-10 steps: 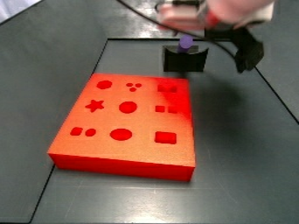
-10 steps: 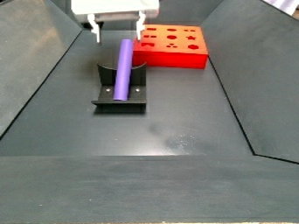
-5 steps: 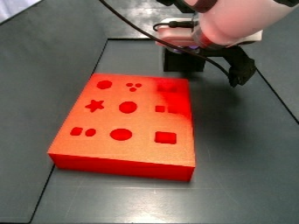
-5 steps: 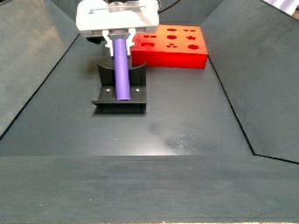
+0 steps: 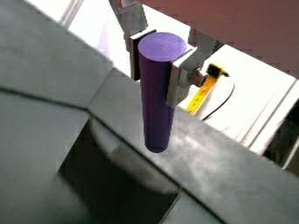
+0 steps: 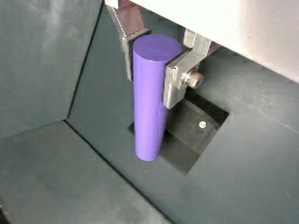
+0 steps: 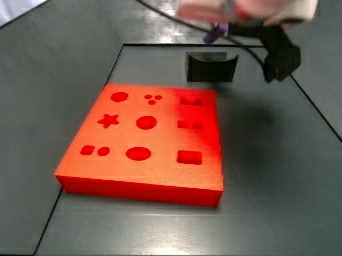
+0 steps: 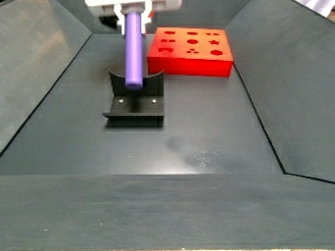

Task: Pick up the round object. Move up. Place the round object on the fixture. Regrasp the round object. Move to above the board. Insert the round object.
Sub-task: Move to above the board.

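Observation:
My gripper (image 8: pixel 132 14) is shut on the upper end of the purple round object (image 8: pixel 132 51) and holds it at a slant, its lower end just above the dark fixture (image 8: pixel 135 104). In both wrist views the silver fingers clamp the peg's top from two sides (image 5: pixel 160 52) (image 6: pixel 158 57), and the peg (image 6: pixel 147 105) hangs down over the fixture's plate (image 6: pixel 194 140). In a side view the gripper (image 7: pixel 222 24) is blurred at the top, above the fixture (image 7: pixel 210 67). The orange-red board (image 7: pixel 147 130) lies nearer the front; it also shows behind the fixture (image 8: pixel 193 51).
The work floor is a dark sunken tray with sloped walls (image 8: pixel 53 88). A yellow thing and cable (image 5: pixel 201 92) lie outside the tray. The arm's dark links (image 7: pixel 278 50) reach over the tray's right side.
The gripper came down over the peg on the fixture, shut on its top end, and has lifted it up off the fixture.

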